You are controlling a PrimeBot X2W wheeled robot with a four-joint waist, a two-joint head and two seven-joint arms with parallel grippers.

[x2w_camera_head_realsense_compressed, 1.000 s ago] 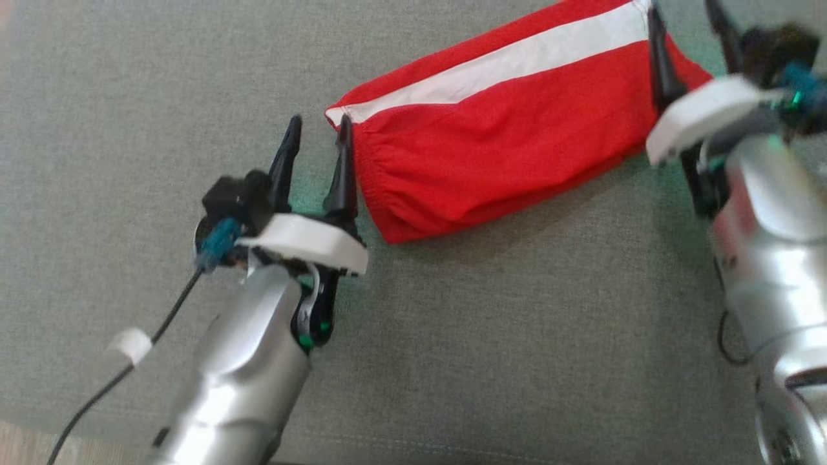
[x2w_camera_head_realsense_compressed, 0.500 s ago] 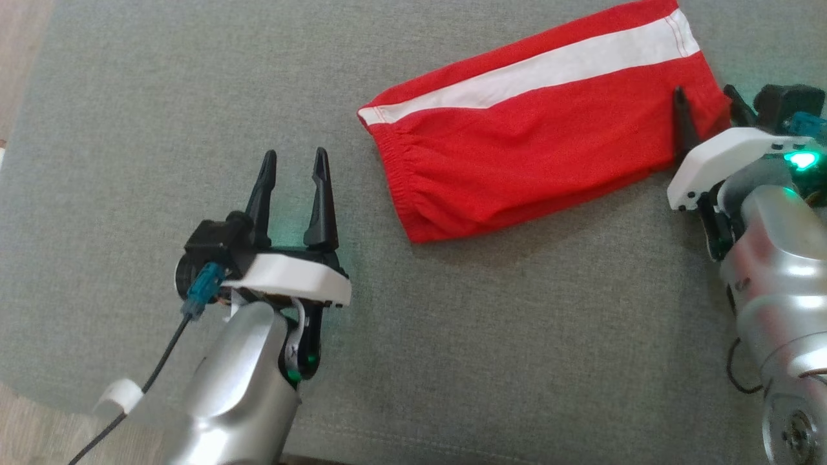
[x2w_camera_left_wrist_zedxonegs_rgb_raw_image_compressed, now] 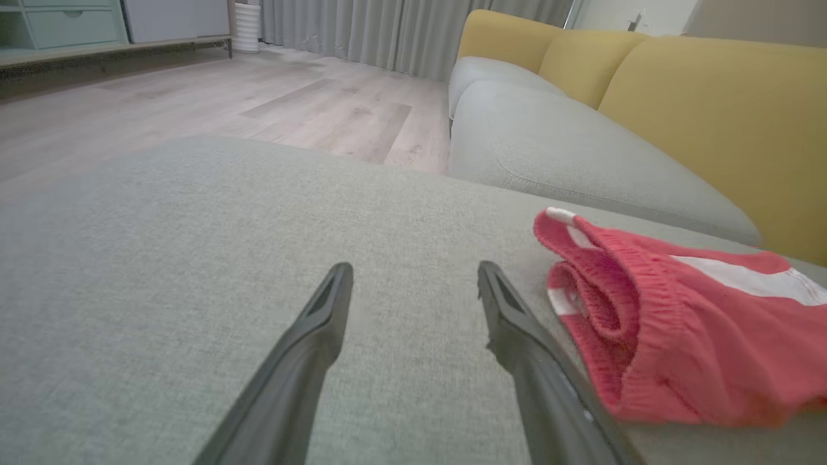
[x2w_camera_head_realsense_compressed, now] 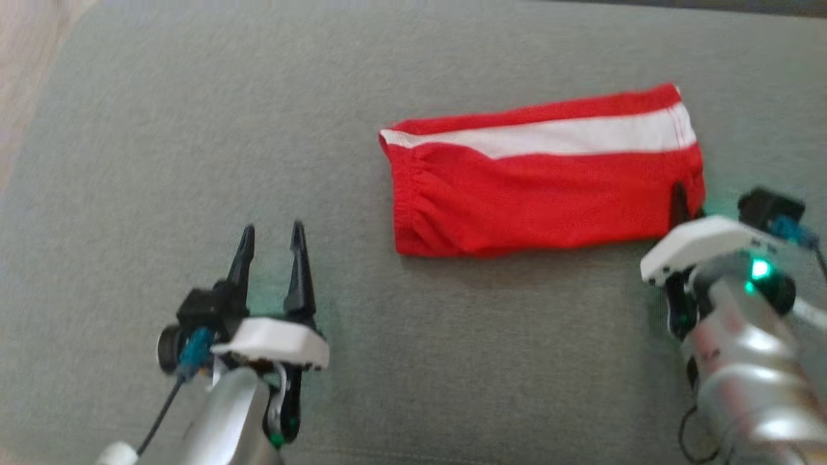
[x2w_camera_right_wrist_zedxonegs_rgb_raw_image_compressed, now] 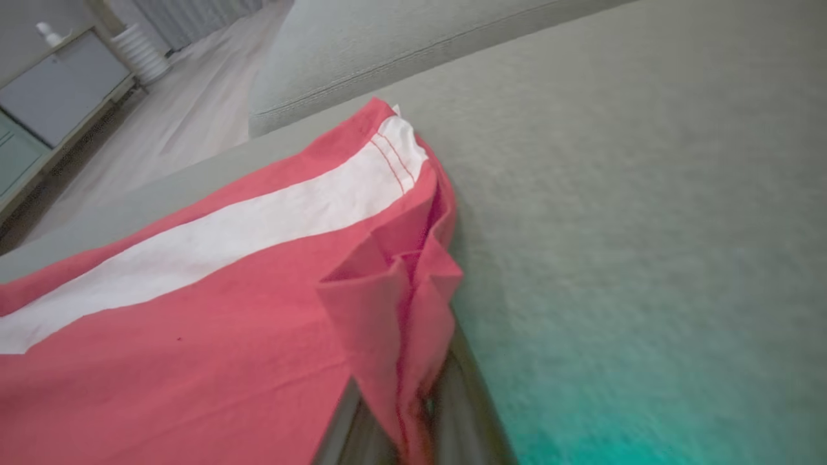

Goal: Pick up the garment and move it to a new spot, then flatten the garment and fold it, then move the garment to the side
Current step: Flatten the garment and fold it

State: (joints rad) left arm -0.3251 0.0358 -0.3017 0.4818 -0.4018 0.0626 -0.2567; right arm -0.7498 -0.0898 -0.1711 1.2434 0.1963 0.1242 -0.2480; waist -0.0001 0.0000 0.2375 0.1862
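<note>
Grey cushion (x2w_camera_head_realsense_compressed: 452, 361) carries the folded red garment (x2w_camera_head_realsense_compressed: 543, 194).
We see it lying flat, right of centre. Our right end effector (x2w_camera_head_realsense_compressed: 680, 197) is clamped on its near right corner; our left end effector (x2w_camera_head_realsense_compressed: 271, 236) is fully spread, holding nothing, well apart from the waistband.

A fold of the garment (x2w_camera_right_wrist_zedxonegs_rgb_raw_image_compressed: 194, 310) hides the fingertips of the right hand (x2w_camera_right_wrist_zedxonegs_rgb_raw_image_compressed: 406, 413).
</note>
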